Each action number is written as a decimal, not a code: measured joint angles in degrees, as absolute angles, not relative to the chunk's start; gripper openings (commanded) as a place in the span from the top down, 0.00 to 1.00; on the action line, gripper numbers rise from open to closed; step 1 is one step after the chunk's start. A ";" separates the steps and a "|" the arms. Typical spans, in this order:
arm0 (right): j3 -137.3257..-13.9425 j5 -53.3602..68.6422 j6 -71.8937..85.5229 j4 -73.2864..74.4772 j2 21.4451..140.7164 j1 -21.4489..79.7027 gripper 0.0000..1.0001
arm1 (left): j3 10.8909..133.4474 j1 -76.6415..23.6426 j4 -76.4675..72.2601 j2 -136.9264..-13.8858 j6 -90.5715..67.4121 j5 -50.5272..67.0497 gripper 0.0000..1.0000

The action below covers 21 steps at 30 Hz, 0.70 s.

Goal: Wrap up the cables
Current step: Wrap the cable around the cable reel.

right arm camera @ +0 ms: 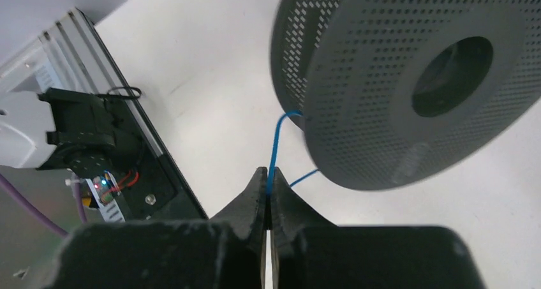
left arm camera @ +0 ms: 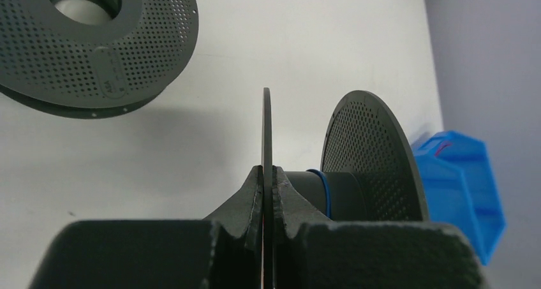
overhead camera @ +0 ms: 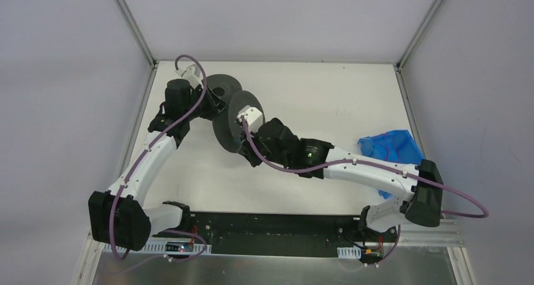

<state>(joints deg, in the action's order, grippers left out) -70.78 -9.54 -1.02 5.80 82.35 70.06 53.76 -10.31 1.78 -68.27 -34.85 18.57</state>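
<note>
Right gripper (right arm camera: pixel 266 175) pinches the blue cable (right arm camera: pixel 275 148), left gripper (left arm camera: pixel 268 172) clamps the spool (left arm camera: pixel 367 155), with just 1 loop wound, I think, and most left.

flat spool (overhead camera: pixel 223 87), upright spool (overhead camera: pixel 228 126), blue bin (overhead camera: pixel 390 148)

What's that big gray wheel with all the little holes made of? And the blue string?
The spool looks like hard matte dark grey plastic: thin stiff discs with neat rows of holes. The blue cable seems a thin wire in smooth plastic coating; it curves softly. Looks alone can't confirm either.
</note>
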 measured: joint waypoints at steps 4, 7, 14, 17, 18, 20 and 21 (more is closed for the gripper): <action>-73.25 -6.31 -1.15 13.26 84.03 67.07 1.00 | 56.64 -13.08 7.31 -67.20 -24.40 15.35 1.00; -76.14 -3.51 -2.02 19.33 85.73 62.89 1.00 | 57.08 -14.41 10.66 -67.20 -17.85 13.43 1.00; -79.61 2.22 -5.89 25.56 86.91 60.27 1.00 | 59.68 -16.60 16.03 -68.69 -10.33 11.70 1.00; -79.85 3.53 -7.44 25.17 86.91 59.88 1.00 | 59.99 -17.10 16.58 -68.84 -7.99 12.16 1.00; -79.99 3.95 -7.90 25.08 86.91 59.68 1.00 | 59.99 -17.30 16.69 -68.88 -7.27 12.51 1.00; -80.68 4.91 -8.47 24.93 87.13 59.13 1.00 | 59.99 -17.89 16.71 -68.99 -5.98 12.97 1.00; -81.30 5.41 -8.60 24.77 87.39 58.76 1.00 | 59.99 -18.26 16.69 -69.01 -5.48 13.17 1.00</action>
